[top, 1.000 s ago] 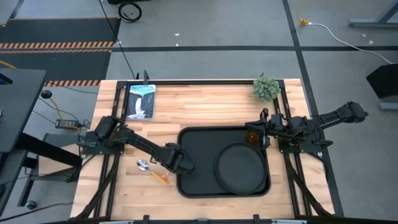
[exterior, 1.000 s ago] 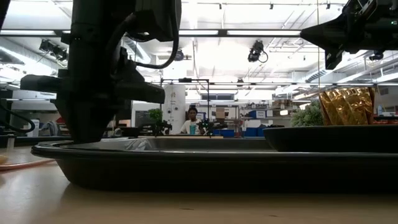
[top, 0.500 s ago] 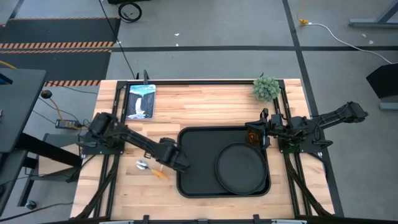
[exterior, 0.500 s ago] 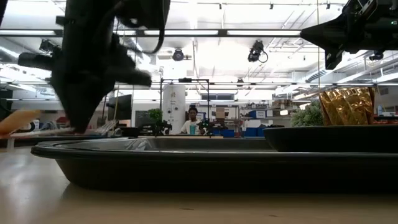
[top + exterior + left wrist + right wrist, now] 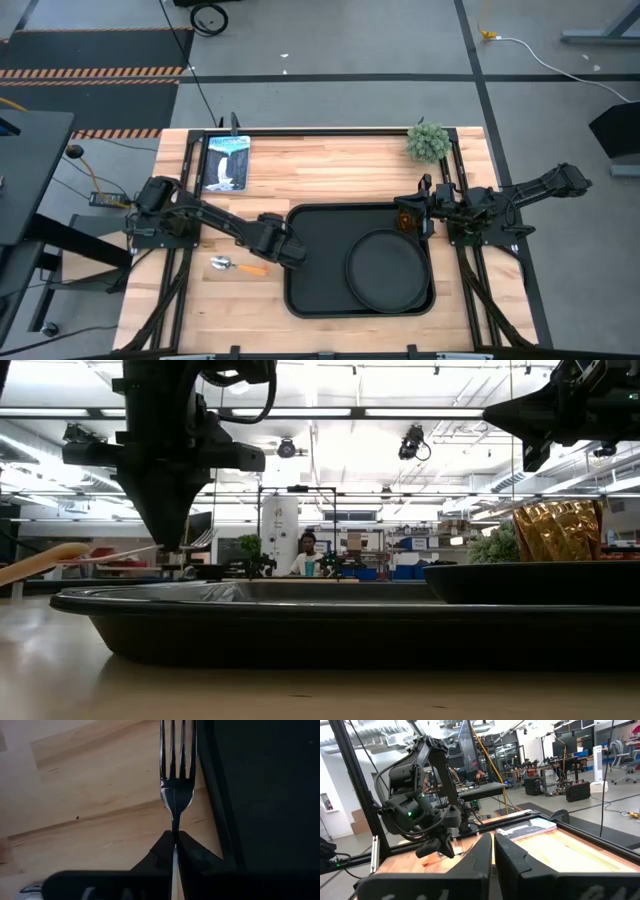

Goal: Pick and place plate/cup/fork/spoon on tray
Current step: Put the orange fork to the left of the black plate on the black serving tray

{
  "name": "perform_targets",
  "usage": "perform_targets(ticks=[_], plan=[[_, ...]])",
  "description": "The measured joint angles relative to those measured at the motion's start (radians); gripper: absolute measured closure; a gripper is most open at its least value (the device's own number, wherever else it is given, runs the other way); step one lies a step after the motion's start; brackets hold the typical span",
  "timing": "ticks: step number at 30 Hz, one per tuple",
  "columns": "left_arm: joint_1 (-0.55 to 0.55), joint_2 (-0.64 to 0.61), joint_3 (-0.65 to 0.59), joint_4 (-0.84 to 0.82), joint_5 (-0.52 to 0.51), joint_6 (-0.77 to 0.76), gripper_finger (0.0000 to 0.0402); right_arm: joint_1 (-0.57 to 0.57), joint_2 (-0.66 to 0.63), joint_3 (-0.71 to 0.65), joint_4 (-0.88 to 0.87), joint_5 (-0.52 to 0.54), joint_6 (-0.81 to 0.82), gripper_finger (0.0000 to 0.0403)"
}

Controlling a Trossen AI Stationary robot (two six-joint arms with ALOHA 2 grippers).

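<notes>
Left end effector (image 5: 293, 254): clamped on the fork (image 5: 176, 775), raised over the tray's (image 5: 315, 295) left rim; tines project forward above the worktop (image 5: 320, 170) beside that rim.
Right end effector (image 5: 428, 210): fingers closed together, holding nothing, at the tray's far right corner.
Plate (image 5: 385, 272): on the tray, right half.
Cup (image 5: 405, 220): at the tray's far right corner.
Spoon (image 5: 238, 266): flat on the worktop, left of the tray.

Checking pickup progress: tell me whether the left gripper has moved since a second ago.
Yes. In the high view the left gripper, shut on the fork, has shifted toward the far side of the tray.
</notes>
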Motion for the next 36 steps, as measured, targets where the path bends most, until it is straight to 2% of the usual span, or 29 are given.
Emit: perform_targets(ticks=[4,7,19,28,32,36], plan=[[0.0,0.0,0.0,0.017,-0.007,-0.001,0.0386,0.0,0.0,0.0,0.0,0.0,0.0,0.0376],[0.0,0.0,0.0,0.085,-0.056,-0.001,0.0386,0.0,0.0,0.0,0.0,0.0,0.0,0.0376],[0.017,0.009,0.001,0.451,-0.116,0.039,0.0386,0.0,0.0,0.0,0.0,0.0,0.0,0.0376],[0.018,0.103,0.002,0.753,-0.111,0.027,0.0386,0.0,0.0,0.0,0.001,0.0,0.0,0.0376],[0.021,0.147,0.002,0.837,-0.067,-0.024,0.0386,0.0,0.0,0.0,0.0,0.0,0.0,0.0376],[0.013,0.17,0.001,0.859,-0.065,-0.064,0.0386,0.0,0.0,0.0,0.0,0.0,0.0,0.0376]])
